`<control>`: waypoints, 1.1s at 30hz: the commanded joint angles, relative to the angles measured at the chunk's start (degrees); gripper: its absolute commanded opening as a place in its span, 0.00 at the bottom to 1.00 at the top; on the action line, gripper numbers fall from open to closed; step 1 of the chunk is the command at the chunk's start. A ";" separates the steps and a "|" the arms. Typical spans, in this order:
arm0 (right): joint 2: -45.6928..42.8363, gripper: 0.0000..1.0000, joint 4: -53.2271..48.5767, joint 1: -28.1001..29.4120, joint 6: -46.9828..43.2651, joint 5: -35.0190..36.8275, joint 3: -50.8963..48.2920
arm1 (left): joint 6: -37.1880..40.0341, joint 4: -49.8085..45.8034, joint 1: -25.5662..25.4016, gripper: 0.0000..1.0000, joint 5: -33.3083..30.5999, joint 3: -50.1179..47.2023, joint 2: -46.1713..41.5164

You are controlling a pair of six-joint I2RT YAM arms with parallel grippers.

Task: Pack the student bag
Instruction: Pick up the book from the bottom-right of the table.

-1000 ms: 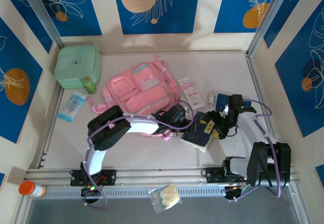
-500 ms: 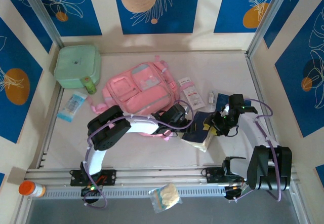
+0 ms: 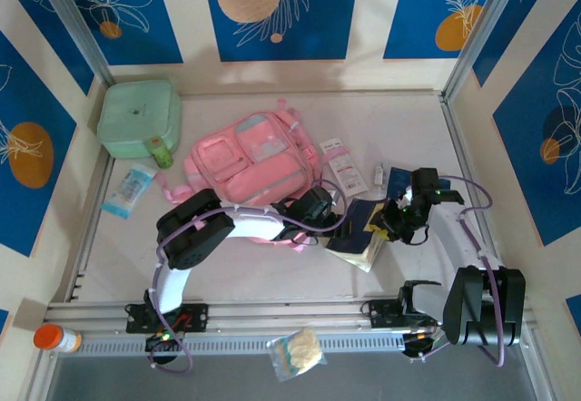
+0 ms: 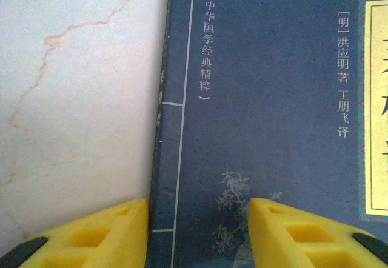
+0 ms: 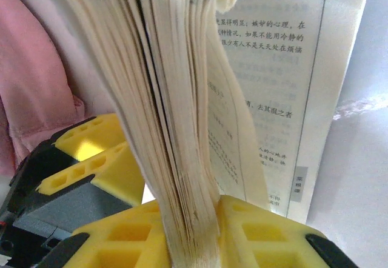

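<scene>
The pink student bag (image 3: 250, 163) lies flat in the middle of the table, its pink fabric also at the left edge of the right wrist view (image 5: 24, 86). Just to its right a dark blue book (image 3: 360, 222) rests tilted, with pale pages fanned open. My right gripper (image 3: 387, 227) is shut on a thick bundle of the book's pages (image 5: 176, 128), with a printed page (image 5: 285, 68) loose beside it. My left gripper (image 3: 338, 222) stands open low over the book's cover (image 4: 273, 98), one fingertip over the white table and the other over the cover, straddling the spine edge.
A mint-green square case (image 3: 138, 115) sits at the back left with a small green bottle (image 3: 162, 153) and a blue packet (image 3: 129, 190) near it. A white card pack (image 3: 345, 167) and small items (image 3: 390, 181) lie behind the book. An orange bottle (image 3: 54, 337) and a snack bag (image 3: 295, 354) sit on the front rail.
My right gripper has stayed nearly in place and closed from wide open onto the book's pages. The left arm has barely moved.
</scene>
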 commanded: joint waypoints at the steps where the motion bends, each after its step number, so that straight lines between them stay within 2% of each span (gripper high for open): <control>1: -0.85 0.23 -1.67 0.43 -0.35 -1.29 1.68 | 0.42 -0.84 0.95 0.46 -1.17 -1.37 0.54; 7: -1.70 0.19 -2.86 0.57 -0.04 -0.86 2.31 | 0.78 -1.45 1.02 0.46 -1.60 -1.42 0.13; 15: -3.68 0.03 -2.77 0.53 -0.48 -3.18 3.47 | 0.49 -2.48 2.73 0.47 -0.72 -1.34 -1.65; 18: -5.94 0.00 -3.09 0.57 -0.75 -3.61 4.32 | -0.14 0.81 3.76 0.49 1.28 -3.14 -6.69; 24: -9.95 0.00 -3.97 0.49 -1.47 -8.85 8.47 | 3.53 -6.63 4.98 0.64 0.86 -3.26 -18.34; 29: -10.67 0.01 -3.43 1.08 -1.64 -16.66 13.13 | 2.92 -7.55 9.56 0.72 4.89 -8.58 -28.90; 33: -10.21 0.04 -0.26 4.27 -0.97 -20.26 16.64 | 3.68 -10.94 13.58 0.77 8.51 -10.14 -35.75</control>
